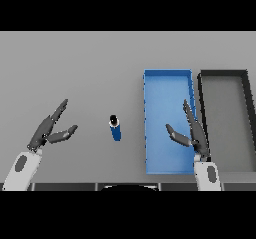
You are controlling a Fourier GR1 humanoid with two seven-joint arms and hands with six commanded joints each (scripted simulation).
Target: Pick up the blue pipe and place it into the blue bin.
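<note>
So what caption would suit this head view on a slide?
Blue pipe standing on the grey table between open left hand and right hand, blue bin awaiting.

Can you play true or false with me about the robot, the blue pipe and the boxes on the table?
1. The blue pipe is already inside the blue bin. False: it stands on the grey table, to the left of the bin.
2. The right hand is over the blue bin. True.
3. The left hand is holding the pipe. False: it is open and apart from the pipe.
4. A dark bin sits right of the blue bin. True.
5. The blue bin has toys in it. False: nothing shows inside it.
</note>
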